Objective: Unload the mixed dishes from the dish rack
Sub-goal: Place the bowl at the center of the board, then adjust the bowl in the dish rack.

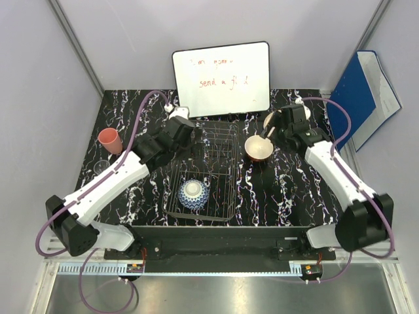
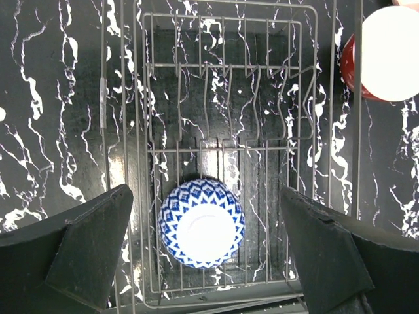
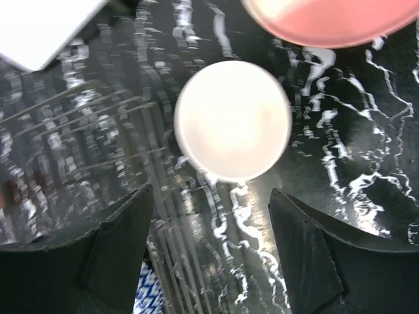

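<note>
A rectangular grey wire-grid dish rack (image 1: 219, 147) with low sides is seen in the middle of a black marble-look table (image 1: 281, 196) veined in white. A blue-and-white patterned bowl (image 2: 201, 224) is found inside it, turned upside down with its white foot upward, at the near end of the rack toward the arm bases. The left gripper (image 2: 206, 199) is held above the far end of the rack and pointed downward. Its jaws are spread as wide as they go and nothing is gripped between them. In the left wrist view the patterned bowl is framed between the two dark fingers (image 2: 85, 252) but is touched by neither. A cream bowl with a reddish outside (image 1: 258, 148) is set upright on the table just beside the right side of the rack, near its far corner. The right gripper (image 3: 211, 193) is held over that bowl with its jaws spread wide and nothing grasped. In the blurred right wrist view the bowl is seen beyond the fingertips, apart from both. A pale pinkish-cream round plate (image 3: 327, 19) is laid flat on the table just beyond the cream bowl and is partly hidden by the right gripper in the top view. A salmon-pink plastic cup (image 1: 110, 140) is stood on the table well to the left of the rack, and a small clear glass (image 1: 100, 167) is faintly made out near it. A white whiteboard (image 1: 221, 78) with red handwriting is propped at the far edge, and a blue folder (image 1: 360, 98) is leaned against the right wall.
</note>
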